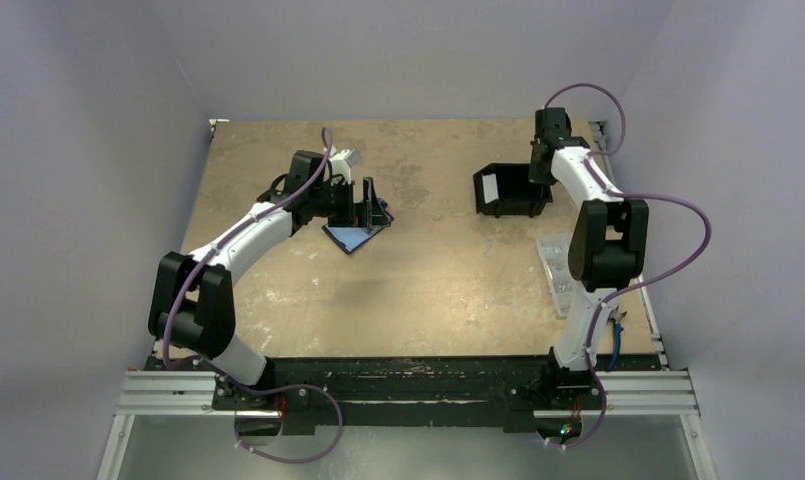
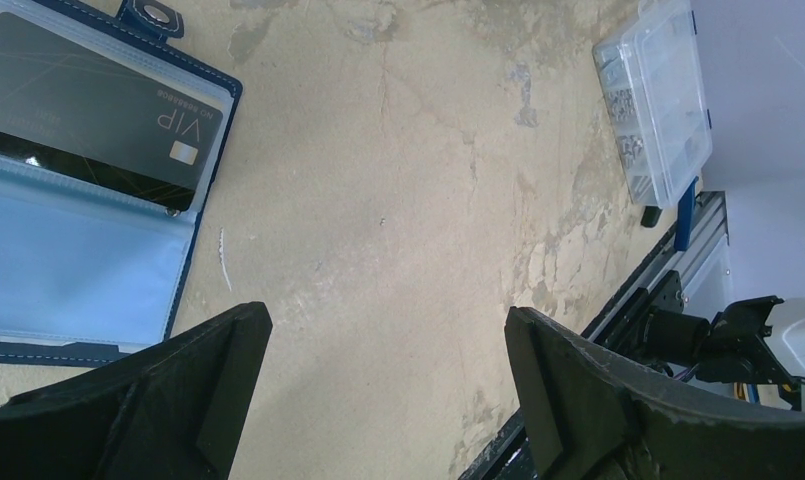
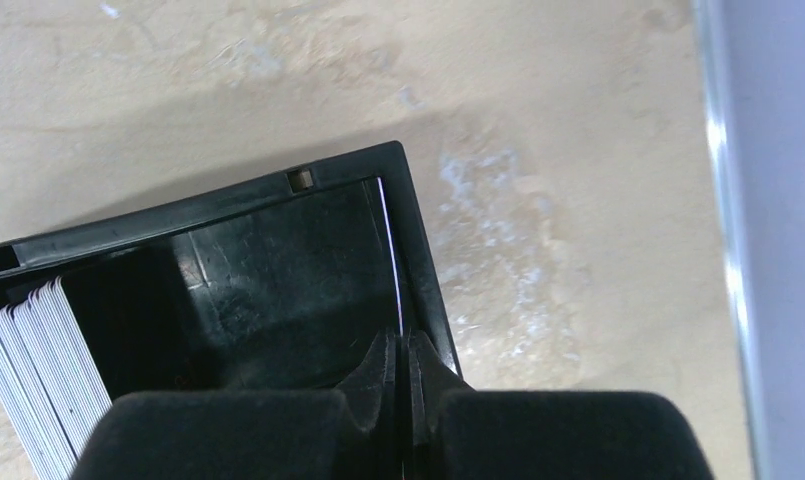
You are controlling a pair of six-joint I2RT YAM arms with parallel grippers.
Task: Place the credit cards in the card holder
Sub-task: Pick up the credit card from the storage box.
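Card holder (image 1: 356,238) lies open on the table (image 1: 428,290), well to the left of the black box (image 1: 511,190). From above, the left arm covers part of it. The left wrist view cuts off one side of it. A dark card (image 2: 88,110) marked VIP sits behind its clear sleeve.

The left gripper (image 2: 388,340) hangs just beside the holder, on the side toward the black box, jaws spread wide over bare table.

The right gripper (image 3: 408,360) reaches into the black box at one wall, jaws pinching a card (image 3: 390,250), of which only the thin white edge shows. A stack of cards (image 3: 38,370) stands at the box's opposite end, cut off by the frame.

A clear plastic box (image 1: 558,265) sits near the black box, toward the arms. The right arm partly hides it, and its contents are too small to tell.
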